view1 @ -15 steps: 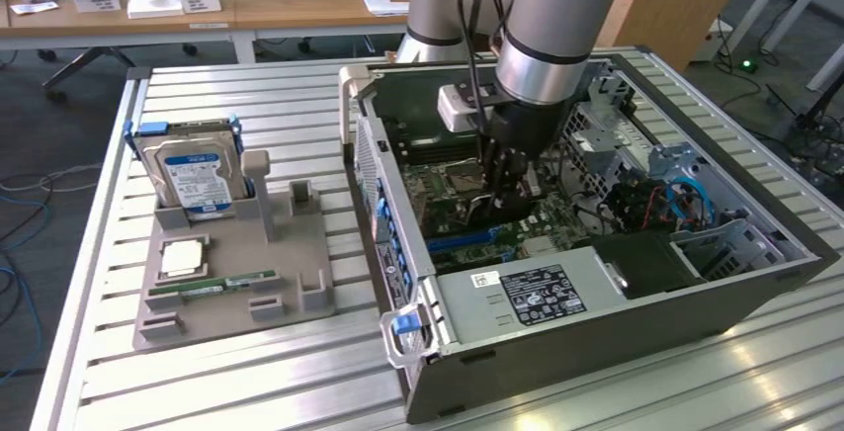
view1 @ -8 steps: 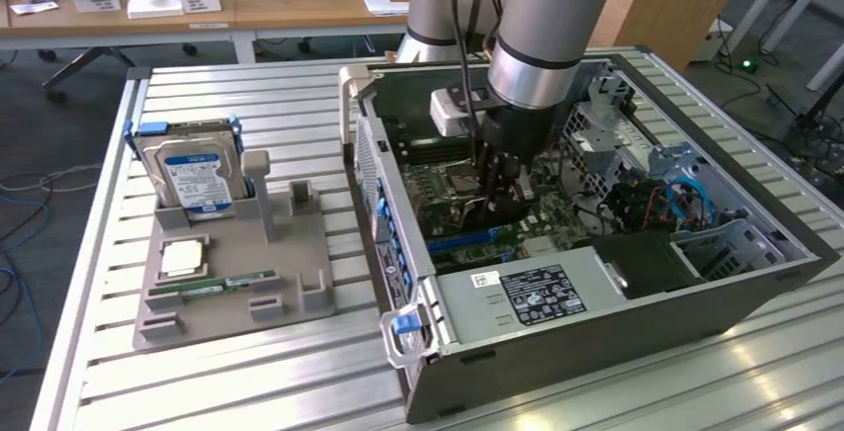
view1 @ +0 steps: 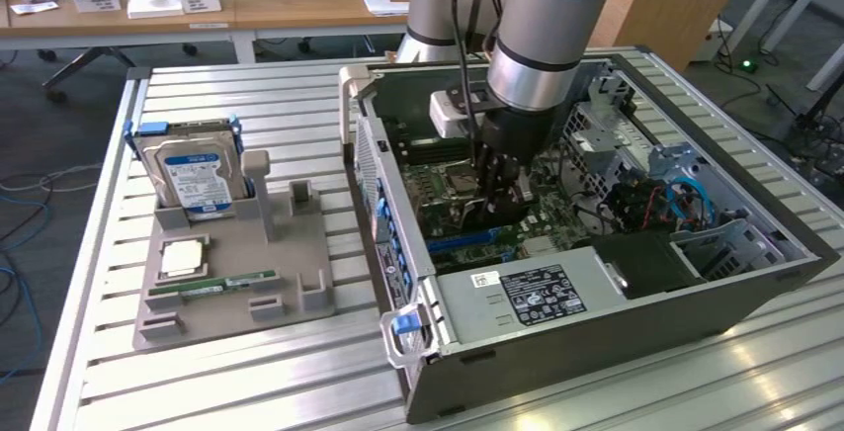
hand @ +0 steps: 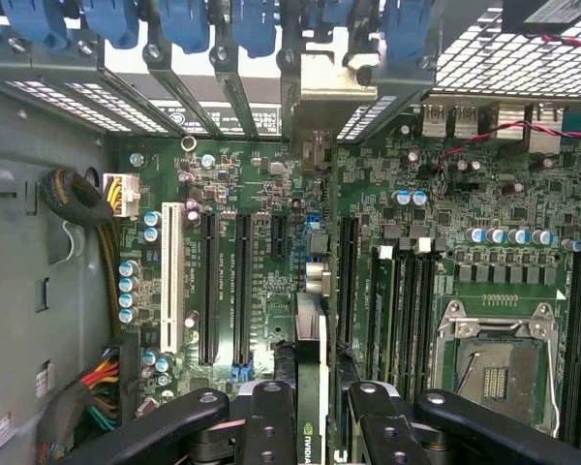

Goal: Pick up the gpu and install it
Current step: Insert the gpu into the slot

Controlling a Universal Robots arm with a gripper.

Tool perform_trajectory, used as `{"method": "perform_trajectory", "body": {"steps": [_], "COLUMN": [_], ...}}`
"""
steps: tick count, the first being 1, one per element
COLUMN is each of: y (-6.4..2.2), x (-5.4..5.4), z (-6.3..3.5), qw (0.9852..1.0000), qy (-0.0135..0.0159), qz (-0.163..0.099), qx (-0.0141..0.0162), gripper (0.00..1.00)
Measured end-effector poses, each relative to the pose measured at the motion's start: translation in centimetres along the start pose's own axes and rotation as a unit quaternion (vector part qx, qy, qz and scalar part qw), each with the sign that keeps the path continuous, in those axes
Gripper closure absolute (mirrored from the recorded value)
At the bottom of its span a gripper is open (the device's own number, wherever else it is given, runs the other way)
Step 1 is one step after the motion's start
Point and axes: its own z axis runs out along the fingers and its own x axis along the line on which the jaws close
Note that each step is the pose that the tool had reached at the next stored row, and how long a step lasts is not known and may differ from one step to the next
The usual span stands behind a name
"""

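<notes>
From where I stand, the arm reaches down into the open computer case, and its gripper pinches the gpu between its black fingers. The card is held edge-on (a maker's logo shows on its edge) over the motherboard, among the long slots; whether it touches I cannot tell. Outside the case, a hard drive stands in the grey holder.

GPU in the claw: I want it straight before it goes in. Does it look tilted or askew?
Nothing stands out. The gpu sits edge-on in the claw, in line with the long motherboard slots, and no damage shows.
</notes>
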Motion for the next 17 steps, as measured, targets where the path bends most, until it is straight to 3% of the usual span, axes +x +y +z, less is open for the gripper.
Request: {"method": "perform_trajectory", "body": {"steps": [17], "y": [0.58], "x": [0.01], "z": [0.46], "qw": [1.0000], "qy": [0.0001], "qz": [0.000], "qx": [0.0009], "gripper": [0.74]}}
